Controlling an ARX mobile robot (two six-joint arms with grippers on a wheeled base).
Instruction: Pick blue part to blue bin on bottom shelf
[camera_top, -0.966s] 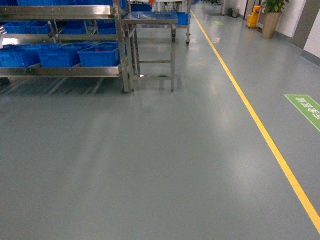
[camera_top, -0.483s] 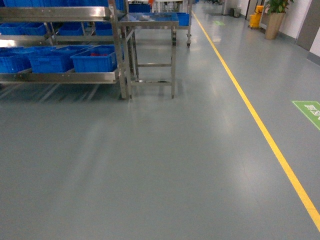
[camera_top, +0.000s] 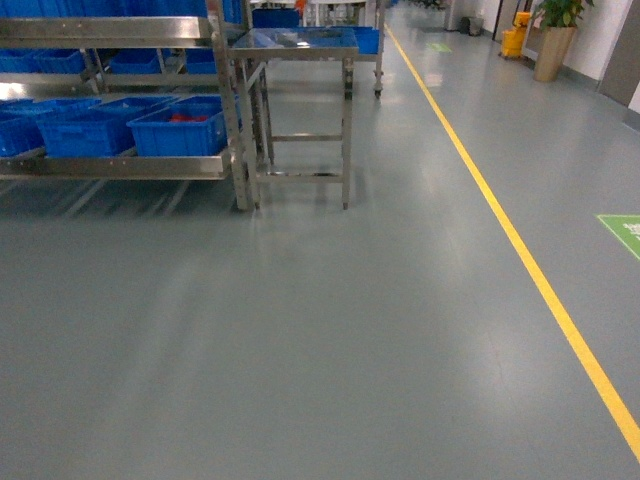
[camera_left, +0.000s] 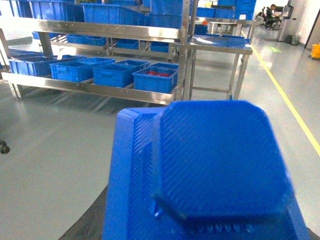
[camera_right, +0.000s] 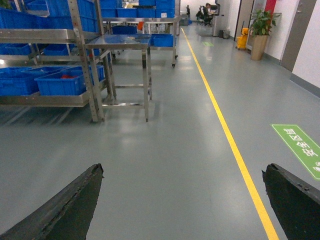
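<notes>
Blue part (camera_left: 210, 170): fills the lower half of the left wrist view, close to the lens and blurred; bright blue plastic with a fine diagonal ribbed texture, a raised octagonal face on a wider blue body, small embossed marks along its lower edge.
Where it is: up at the left gripper, well apart from the rack (camera_top: 120, 165); not seen in the head view.
Left gripper: only a dark sliver shows at the part's lower left; the jaws are hidden behind the part, so I cannot tell how they stand.
Right gripper (camera_right: 182, 200): two dark fingers (camera_right: 65, 207) at the bottom corners of its view, spread wide with only floor (camera_top: 320, 340) between them.
Bottom shelf (camera_top: 110, 167): steel front rail at the left edge of the head view, carrying a row of blue bins (camera_top: 85, 130); the bin (camera_top: 180, 130) at the shelf's right end, beside the upright, holds something red.
Steel table (camera_top: 295, 45): stands just beside the rack's right end.
Yellow line (camera_top: 520, 250): runs along the floor on the right.
Change from a second ago: in the head view the rack and table sit lower and further left, the bins show more of their fronts, and the green floor sign (camera_top: 625, 232) sits further to the right edge.
</notes>
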